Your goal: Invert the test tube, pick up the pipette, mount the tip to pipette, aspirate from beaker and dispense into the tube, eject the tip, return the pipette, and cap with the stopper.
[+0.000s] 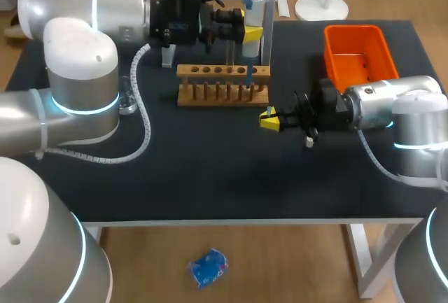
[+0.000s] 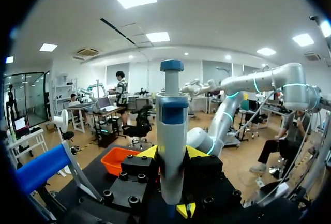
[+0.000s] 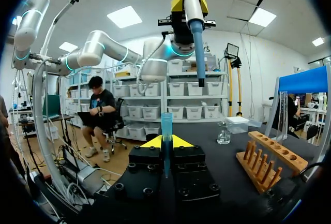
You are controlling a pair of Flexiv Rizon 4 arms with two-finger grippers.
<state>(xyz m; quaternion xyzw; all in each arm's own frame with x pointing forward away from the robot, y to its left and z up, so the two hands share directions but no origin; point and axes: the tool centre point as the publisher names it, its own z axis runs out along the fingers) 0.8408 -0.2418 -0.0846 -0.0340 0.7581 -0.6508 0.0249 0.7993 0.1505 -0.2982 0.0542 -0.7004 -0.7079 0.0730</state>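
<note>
Two arms over one black table (image 1: 210, 177), matte and dark, edge to edge in the head view. The wooden rack (image 1: 222, 85) sits mid-table toward the back, and the orange bin (image 1: 357, 54) is at the back right corner, well apart from the rack.

The left arm (image 1: 77, 72) comes in from the left. The left gripper (image 1: 252, 33) is above and just behind the rack, its fingers clamped on the pipette (image 1: 255, 16), which stands upright with the plunger on top. The left wrist view confirms it, with the grey barrel and blue cap between the yellow tips.

The right arm (image 1: 392, 103) comes in from the right. The right gripper (image 1: 268, 119) is low over the table, in front of the rack's right end. It is pinching a blue pipette tip (image 3: 166, 125), upright with the wide end up. The pipette hangs above it with a gap between them.

Hidden or unclear:
- The beaker (image 1: 127, 100) is left of the rack, half covered by the left arm's elbow. It shows as clear glass in the right wrist view, but I cannot tell the liquid level.
- The pipette tip is small but can be made out in the head view.
- The rack holes look dark from above, and I cannot tell their contents.
- The pipette's lower end is cut off in the left wrist view.
</note>
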